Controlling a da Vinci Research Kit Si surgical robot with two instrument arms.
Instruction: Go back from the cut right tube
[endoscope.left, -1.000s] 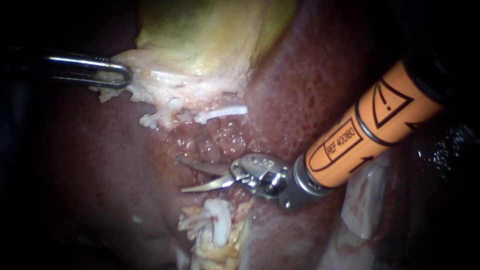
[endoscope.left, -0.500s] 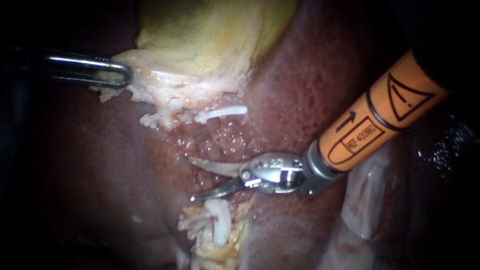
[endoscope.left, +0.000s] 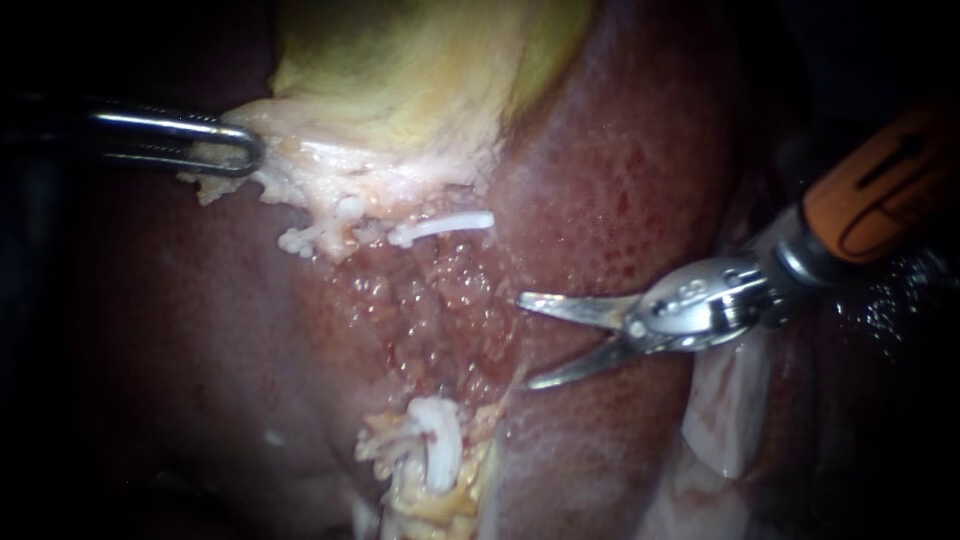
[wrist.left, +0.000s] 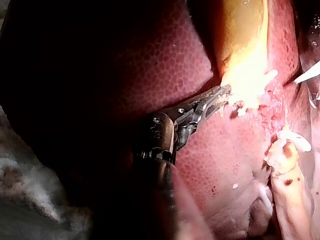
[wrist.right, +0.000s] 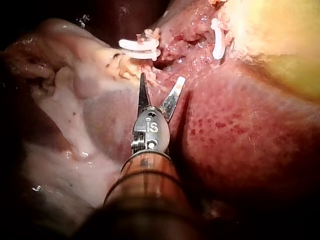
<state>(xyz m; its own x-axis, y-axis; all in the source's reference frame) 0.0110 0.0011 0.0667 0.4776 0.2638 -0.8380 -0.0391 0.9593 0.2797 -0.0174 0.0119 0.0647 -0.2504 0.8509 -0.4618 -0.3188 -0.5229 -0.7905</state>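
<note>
At right centre of the frame, one right instrument (endoscope.left: 525, 341), blades spread wide and empty, over liver (endoscope.left: 620, 200), one left instrument (endoscope.left: 245, 150) upper left, jaws clamping gallbladder (endoscope.left: 400, 90) edge, two clipped stumps, upper tube stump (endoscope.left: 445, 226) and lower tube stump (endoscope.left: 435, 450), both left of the blades, apart.

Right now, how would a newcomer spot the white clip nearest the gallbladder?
Find the yellow-green gallbladder at the top of the endoscope view and follow it down to its pale ragged edge. The clip lies just below, a thin white bar lying crosswise; the other clips bunch upright lower down, past the raw patch.
</note>
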